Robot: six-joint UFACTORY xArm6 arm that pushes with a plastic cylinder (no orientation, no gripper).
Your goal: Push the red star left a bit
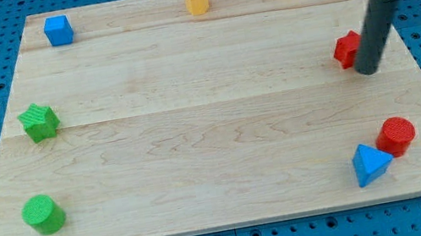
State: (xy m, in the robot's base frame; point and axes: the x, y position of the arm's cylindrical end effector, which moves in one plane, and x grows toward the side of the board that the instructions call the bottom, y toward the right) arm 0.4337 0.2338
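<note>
Where the wooden board (213, 135) carries the blocks, my tip (367, 71) presses against the red star (346, 50) from the view's right, holding nothing.

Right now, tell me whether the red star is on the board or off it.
On the board. The red star sits on the wooden board near its right edge, partly hidden behind my tip.
</note>
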